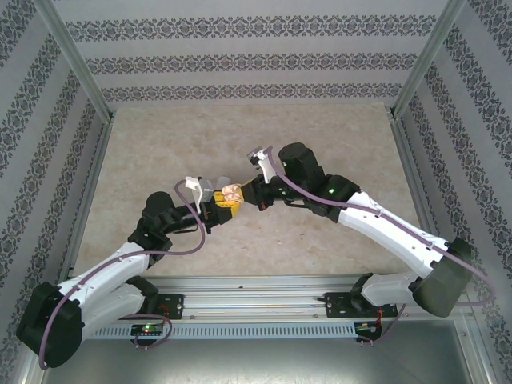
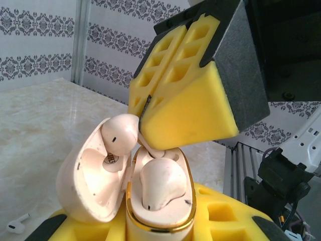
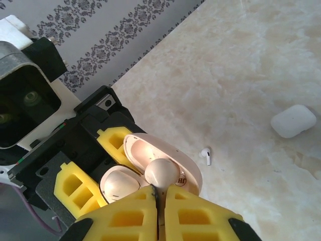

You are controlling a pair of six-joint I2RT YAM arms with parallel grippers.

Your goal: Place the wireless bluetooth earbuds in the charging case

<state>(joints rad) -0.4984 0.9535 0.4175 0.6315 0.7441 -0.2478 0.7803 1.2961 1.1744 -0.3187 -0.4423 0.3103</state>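
Left wrist view: left jaws clenched on the open cream case (image 2: 75,181), their yellow foam pads (image 2: 220,213) bracketing its base from below; lid swung open to the left, gold rim round the base. One cream earbud (image 2: 160,183) sits seated in the near socket. Right jaws come in from above, pads (image 2: 190,115) pressed together with the stem of a second cream earbud (image 2: 120,133) nipped in the seam between them. Its head lies left of the base, against the edge of the open lid; whether the stem tip touches the case, cannot tell. Right wrist view: same grip from above, right pads (image 3: 190,216) shut on the stem, held earbud (image 3: 161,173) over the case (image 3: 145,148), seated earbud (image 3: 119,185) beside it, left pads (image 3: 75,186) on the far side of the case. On the worktop (image 3: 251,60) a white earbud (image 3: 206,154) lies loose near the case, also seen low left in the left wrist view (image 2: 17,223); a closed white case (image 3: 293,120) lies well apart from it. Top external view: both arms meet at mid-worktop (image 1: 320,144) with the case (image 1: 232,194) between them.
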